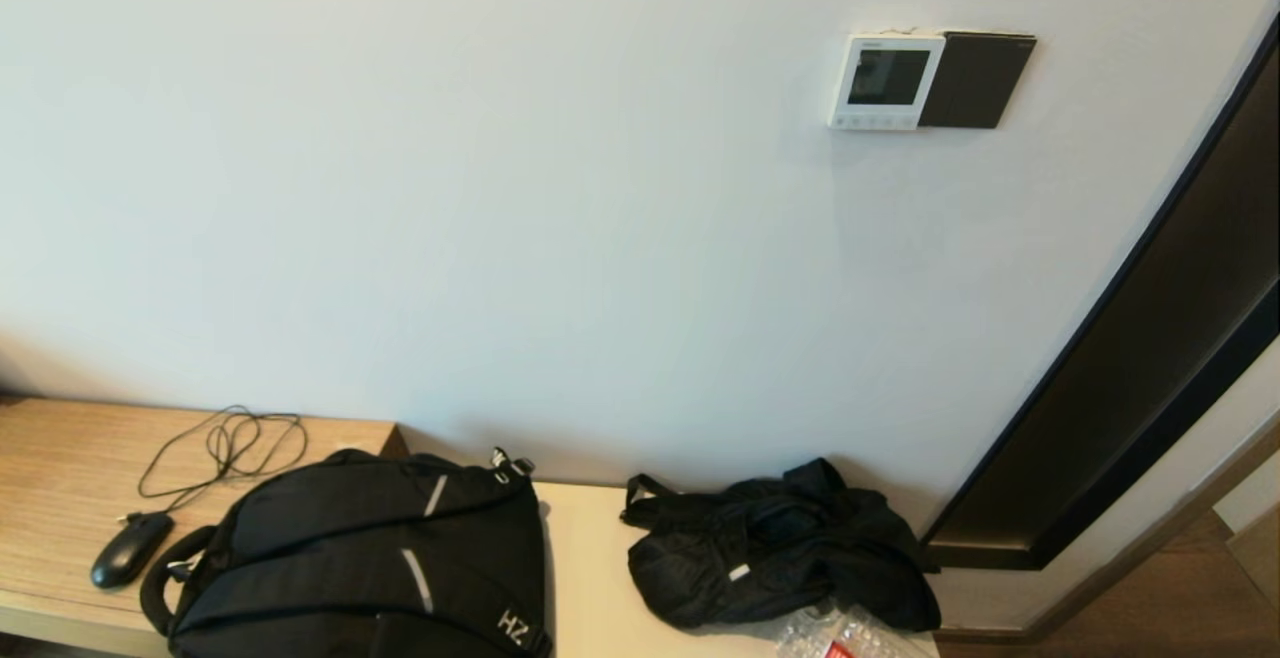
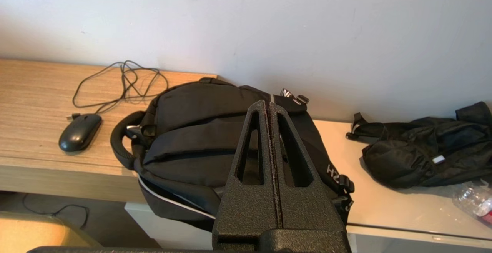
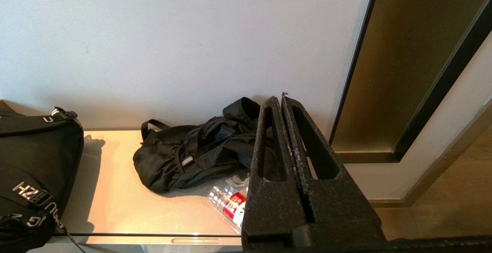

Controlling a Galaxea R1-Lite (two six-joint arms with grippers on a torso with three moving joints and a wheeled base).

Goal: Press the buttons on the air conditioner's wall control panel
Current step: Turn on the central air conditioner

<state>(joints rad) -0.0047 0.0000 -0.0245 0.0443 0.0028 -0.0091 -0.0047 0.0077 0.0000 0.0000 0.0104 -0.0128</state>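
A pale wall (image 1: 500,188) is facing me, carrying the white control panel (image 1: 886,81) high to my right, its buttons (image 1: 872,122) lining its lower edge beside a dark panel (image 1: 977,80). My left gripper (image 2: 268,105) and right gripper (image 3: 280,99) are both pressing their fingers together, hanging low above the backpack (image 1: 370,558) and black bag (image 1: 780,548).

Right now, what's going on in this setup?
Nothing is being handled yet. The small square white wall control panel with its dark screen hangs on the wall beside a plain dark-brown square panel; its row of tiny white buttons is untouched. Both arms are low: the left gripper, shut, is over the black backpack, and the right gripper, shut, is by the crumpled black bag.
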